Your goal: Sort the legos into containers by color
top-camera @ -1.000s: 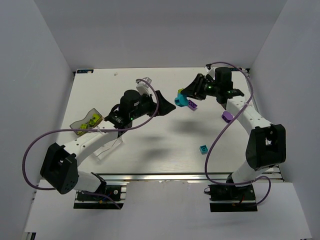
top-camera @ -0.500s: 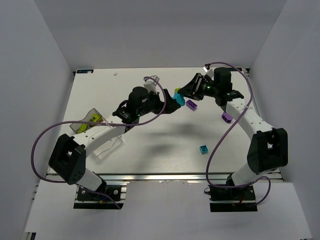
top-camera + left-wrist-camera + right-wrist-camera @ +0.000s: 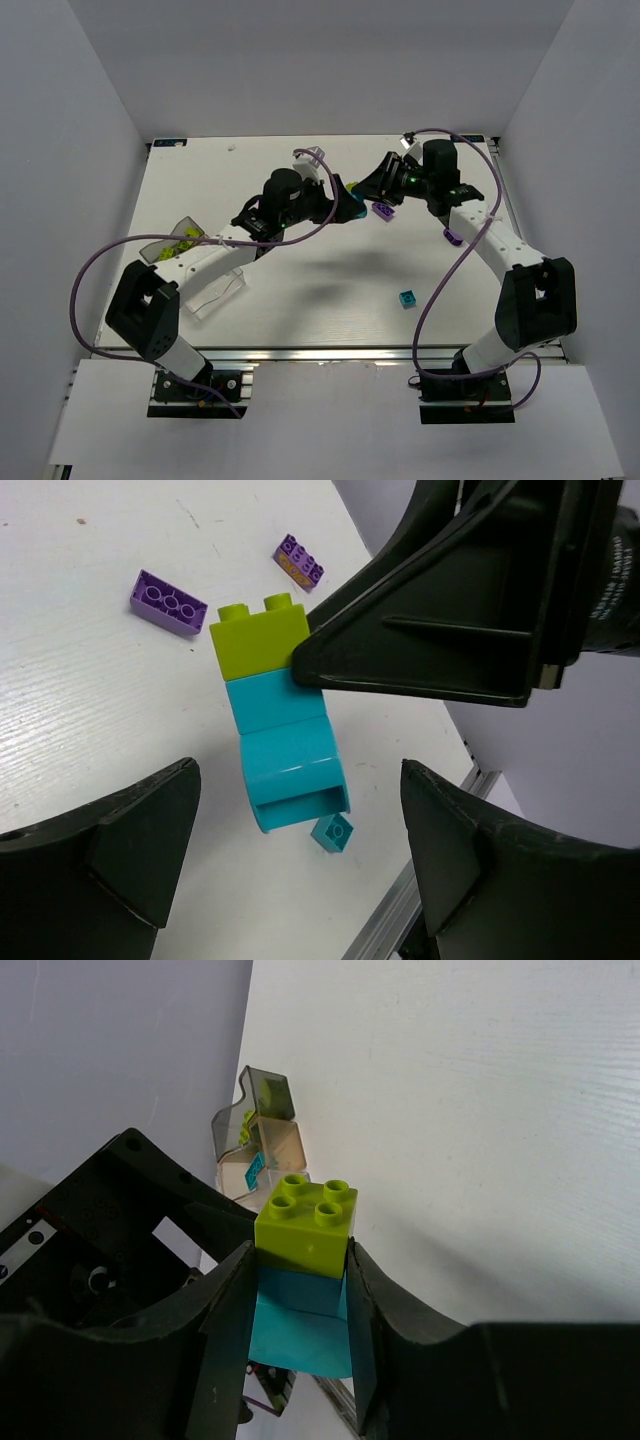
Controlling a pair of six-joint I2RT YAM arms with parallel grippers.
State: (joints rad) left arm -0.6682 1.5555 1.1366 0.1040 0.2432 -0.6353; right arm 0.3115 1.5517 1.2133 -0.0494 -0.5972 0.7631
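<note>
The reference item is the stack [image 3: 275,710]: one lime green brick [image 3: 258,640] seated on top of two cyan bricks [image 3: 285,760]. The right gripper [image 3: 300,1305] is clamped on the stack. Its two fingers press the opposite side walls of the upper cyan brick, and the lime green brick stands partly above the fingertips with its four studs exposed. The stack is held above the table [image 3: 300,310], over the far middle area. The left gripper [image 3: 335,203] faces the stack from the left with its fingers spread wide. One finger stands at each side of the stack, and neither finger touches it. A flat purple brick [image 3: 383,210] lies on the table just right of the stack. A second purple piece [image 3: 452,236] lies farther right of the stack and nearer the arm bases. A small cyan brick [image 3: 406,299] lies right of the stack, well apart from it, toward the near edge. A tinted container [image 3: 175,243] holding lime green pieces sits far left of the stack. A clear container [image 3: 215,290] sits left of the stack and closer to the near edge. Its contents cannot be determined from the overhead view.
</note>
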